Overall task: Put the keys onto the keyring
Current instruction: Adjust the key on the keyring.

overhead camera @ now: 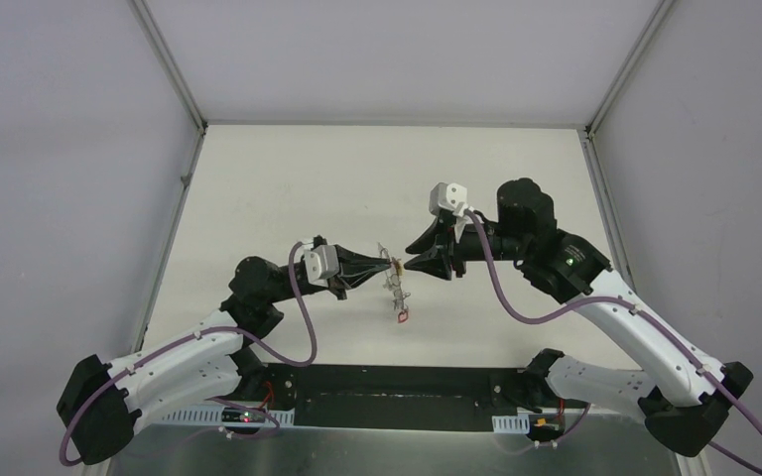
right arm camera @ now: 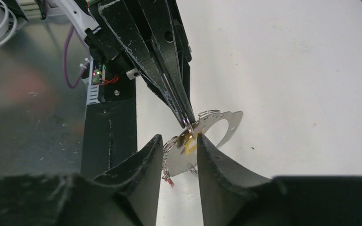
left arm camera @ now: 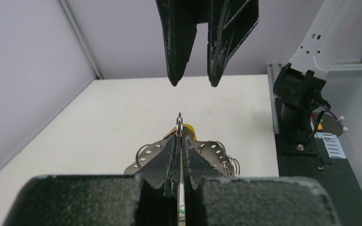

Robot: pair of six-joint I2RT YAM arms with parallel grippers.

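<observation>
Left gripper [overhead camera: 389, 264]: clenched tight, no gap between the fingers. It's clamping a thin metal strip seen edge-on, which looks like a key [left arm camera: 181, 188], though I can't be sure from this angle. A small ring [left arm camera: 180, 123] sticks out just past its tips.

The keyring [right arm camera: 224, 123] hangs right under those tips, off the table [overhead camera: 288, 188]. It's a flat silvery crescent with small wire loops along its edge. I can't tell exactly where it joins the pinched piece.

A yellow tag [right arm camera: 189, 142] sits just behind and below the left tips, against the keyring. A small red bit [right arm camera: 168, 179] dangles at the low end of the bunch. I can't make out any other tags.

Right gripper [left arm camera: 193, 84]: released, with the jaws clearly parted and nothing between them. It faces the left gripper nearly tip to tip and very close, but no contact is visible. In its own wrist view, the small ring and yellow tag line up with the gap between its fingers, just ahead of the tips. The keyring spreads out beyond them, and the left fingers come in from above.

Both grippers are held up over the middle of the table, roughly level with each other.
</observation>
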